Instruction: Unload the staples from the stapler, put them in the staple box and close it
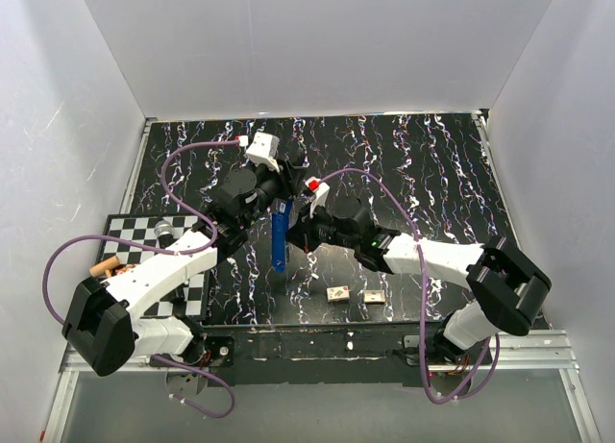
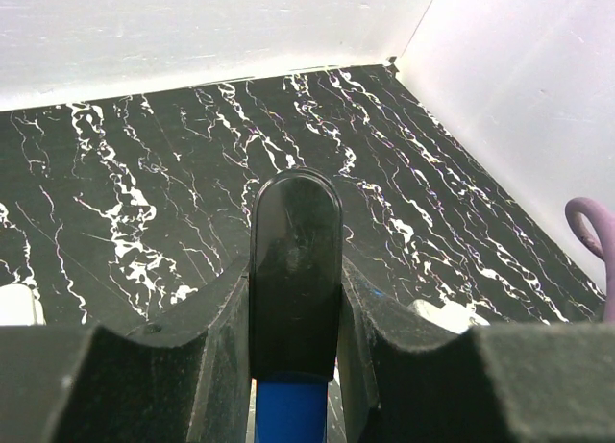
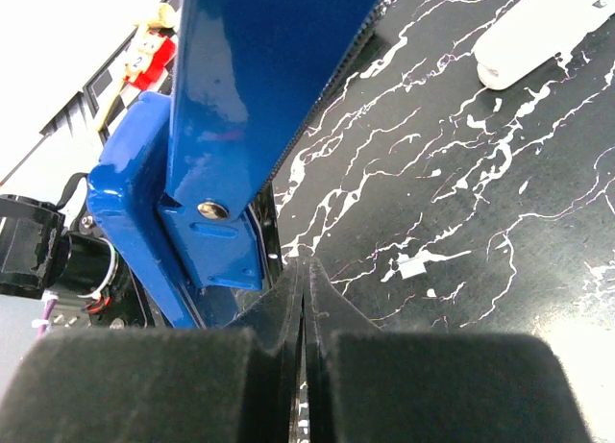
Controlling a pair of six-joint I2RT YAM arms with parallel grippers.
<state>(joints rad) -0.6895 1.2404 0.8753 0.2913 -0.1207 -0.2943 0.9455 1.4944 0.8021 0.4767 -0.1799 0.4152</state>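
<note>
Stapler (image 1: 279,236) sits mid-frame in the top view, apparently held up off the table (image 1: 432,174), its length running top to bottom of the frame. Left gripper (image 2: 294,332) is clenched on the black end, pads on both flanks, blue body below. Right gripper (image 3: 304,313) is squeezed together, pads meeting w/ no real gap, just under the blue hinge end. Whether sth thin is nipped there can't be told. Judged: painted metal, stiff, fairly heavy, glossy so prob. slippery. Best hold is across the narrow sides. Small blocks (image 1: 337,293) lie lower centre.
</note>
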